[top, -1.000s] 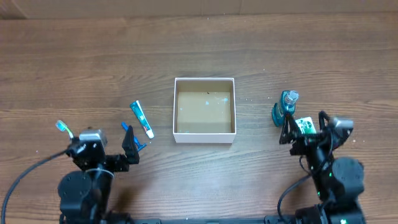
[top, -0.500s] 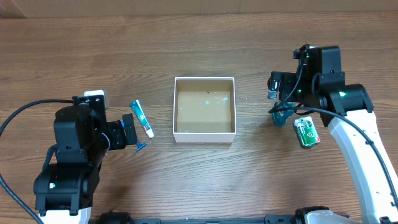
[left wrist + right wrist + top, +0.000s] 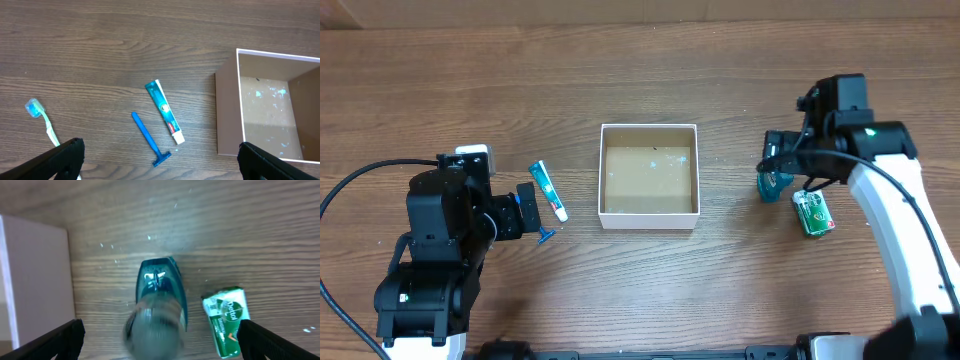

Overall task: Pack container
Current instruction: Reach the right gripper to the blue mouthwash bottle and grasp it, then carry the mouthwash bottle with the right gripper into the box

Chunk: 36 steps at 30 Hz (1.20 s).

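Jaws of both arms stand wide open and hold nothing; in each wrist view the two fingertips show only at the lower corners. The right jaws hang over a blue bottle (image 3: 160,305) that stands on the table (image 3: 650,290). The bottle's top is blurred in the right wrist view, and in the overhead view the arm hides part of it (image 3: 775,184).

The container (image 3: 648,221) sits on the middle of the table, between the two arms. Its brown floor shows only some pale specks. The left wrist view cuts off its right side (image 3: 229,115).

A green soap packet (image 3: 811,213) lies just beside the bottle, on the side away from the container. To the container's left lie a toothpaste tube (image 3: 548,190) and a blue razor (image 3: 148,140). The toothbrush (image 3: 42,120) shows only in the left wrist view.
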### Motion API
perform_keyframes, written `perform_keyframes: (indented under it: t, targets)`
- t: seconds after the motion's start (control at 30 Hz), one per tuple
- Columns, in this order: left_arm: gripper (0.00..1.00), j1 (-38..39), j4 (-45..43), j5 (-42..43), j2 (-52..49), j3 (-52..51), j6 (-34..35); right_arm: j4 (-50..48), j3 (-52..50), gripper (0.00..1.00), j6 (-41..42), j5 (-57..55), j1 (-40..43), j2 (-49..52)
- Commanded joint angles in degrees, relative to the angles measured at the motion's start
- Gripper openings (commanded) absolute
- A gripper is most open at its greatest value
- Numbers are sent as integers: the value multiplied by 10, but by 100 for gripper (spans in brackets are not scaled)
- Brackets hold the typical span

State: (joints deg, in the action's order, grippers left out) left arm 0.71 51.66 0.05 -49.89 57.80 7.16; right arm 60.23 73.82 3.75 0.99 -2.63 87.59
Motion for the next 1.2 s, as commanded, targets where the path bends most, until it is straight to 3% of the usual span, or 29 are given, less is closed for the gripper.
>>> perform_keyframes:
  t: [0.0, 0.2, 0.4, 0.57, 0.83, 0.93, 1.0, 1.07, 1.17]
  targets:
    - [100, -3, -3, 4, 4, 17, 6, -7, 14, 100, -17, 6, 1, 30]
    - [100, -3, -3, 4, 4, 17, 6, -19, 14, 97, -19, 13, 1, 68]
    - [100, -3, -3, 4, 4, 17, 6, -26, 14, 51, -19, 13, 1, 68]
    - [100, -3, -3, 4, 4, 17, 6, -24, 14, 40, -19, 13, 1, 68]
    - [100, -3, -3, 4, 4, 17, 6, -23, 16, 32, -1, 23, 1, 67]
    - [100, -3, -3, 4, 4, 17, 6, -16, 30, 17, 10, 21, 1, 60]
    - [100, -3, -3, 4, 4, 17, 6, -5, 48, 14, 12, 21, 1, 50]
    - [100, -3, -3, 4, 4, 17, 6, 30, 97, 4, 29, 23, -3, 34]
    - [100, -3, -3, 4, 4, 17, 6, 102, 193, 4, 29, 21, -33, 24]
